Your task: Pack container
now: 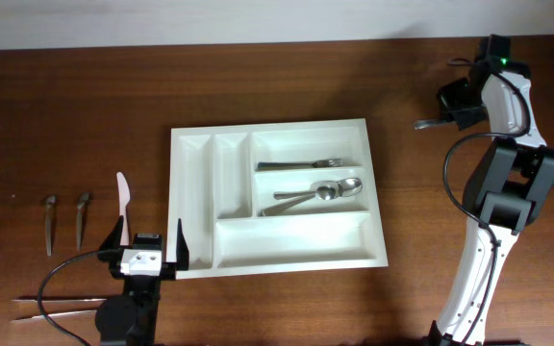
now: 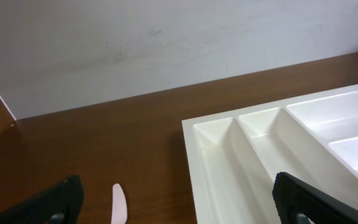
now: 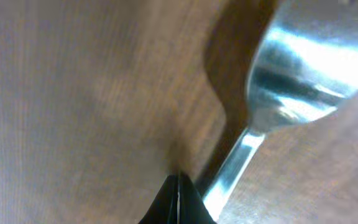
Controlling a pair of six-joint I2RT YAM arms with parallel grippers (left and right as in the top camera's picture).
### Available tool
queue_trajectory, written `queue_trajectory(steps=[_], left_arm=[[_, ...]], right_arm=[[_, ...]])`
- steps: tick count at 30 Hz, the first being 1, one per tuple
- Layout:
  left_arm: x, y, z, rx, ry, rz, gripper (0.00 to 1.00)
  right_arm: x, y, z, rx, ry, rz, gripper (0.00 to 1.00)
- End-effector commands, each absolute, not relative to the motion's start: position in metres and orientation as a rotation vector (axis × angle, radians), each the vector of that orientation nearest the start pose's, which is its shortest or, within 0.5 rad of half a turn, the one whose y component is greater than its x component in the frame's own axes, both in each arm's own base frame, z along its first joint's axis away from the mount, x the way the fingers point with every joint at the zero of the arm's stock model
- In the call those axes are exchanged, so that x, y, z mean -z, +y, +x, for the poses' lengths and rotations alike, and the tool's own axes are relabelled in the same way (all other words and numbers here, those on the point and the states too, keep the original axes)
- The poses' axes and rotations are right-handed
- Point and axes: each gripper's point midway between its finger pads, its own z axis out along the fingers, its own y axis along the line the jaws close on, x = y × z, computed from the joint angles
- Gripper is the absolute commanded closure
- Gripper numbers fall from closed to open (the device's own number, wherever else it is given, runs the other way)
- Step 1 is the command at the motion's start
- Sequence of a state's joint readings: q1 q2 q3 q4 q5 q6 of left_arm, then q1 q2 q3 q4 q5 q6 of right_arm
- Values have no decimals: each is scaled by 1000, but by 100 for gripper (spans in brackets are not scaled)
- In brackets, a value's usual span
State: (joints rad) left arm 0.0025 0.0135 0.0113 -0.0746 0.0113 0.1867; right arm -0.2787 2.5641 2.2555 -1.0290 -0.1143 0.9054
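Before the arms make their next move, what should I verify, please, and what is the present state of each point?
1. Right gripper shut on the metal utensil: ok.
2. Utensil is a fork or a spoon, to choose its compartment: cannot tell.
3. Container has room: ok, its bottom wide compartment and both narrow ones are empty.
4. Left gripper open and empty: ok.
5. Left gripper clear of the container's rim: cannot tell; one finger is very near it.
6. All cutlery packed: not ok; the white knife lies outside, left of the container.
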Motion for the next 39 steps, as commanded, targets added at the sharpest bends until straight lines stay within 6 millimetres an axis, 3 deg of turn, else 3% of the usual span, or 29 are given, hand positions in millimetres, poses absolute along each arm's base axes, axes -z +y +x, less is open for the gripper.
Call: queue_trajectory(steps=[1, 9, 16, 22, 28, 30, 32, 33, 34, 36, 37, 39], left_arm=[[-157, -2, 246, -126, 1641, 160, 1], [-157, -2, 246, -126, 1641, 160, 1], [-157, -2, 246, -126, 1641, 160, 1], [-157, -2, 246, -126, 1641, 160, 1], [-157, -2, 246, -126, 1641, 160, 1], [-157, -2, 246, -126, 1641, 160, 1], [-157, -2, 246, -126, 1641, 160, 1], [-157, -2, 246, -126, 1641, 160, 1], [-157, -2, 246, -126, 1641, 160, 1], [-157, -2, 246, -125, 1641, 160, 1], [-157, -2, 246, -126, 1641, 160, 1], [-157, -2, 246, -125, 1641, 160, 1]], right_arm=[[10, -150, 514, -123, 2459, 1708, 96], [13, -175, 473, 26, 2464, 1879, 96], [11, -210, 421, 220, 2481, 2027, 96], [1, -204, 447, -105, 2609, 1799, 96], [-50, -209, 475, -162, 2590, 1600, 91], [-77, -211, 482, -171, 2587, 1491, 84], [-106, -212, 484, -162, 2597, 1377, 70], [-118, -211, 482, -156, 2606, 1329, 58], [-135, -210, 476, -140, 2624, 1268, 36], [-153, -208, 464, -133, 2648, 1224, 17], [-160, -206, 465, -154, 2658, 1151, 2], [-173, -195, 469, -249, 2669, 1021, 1]])
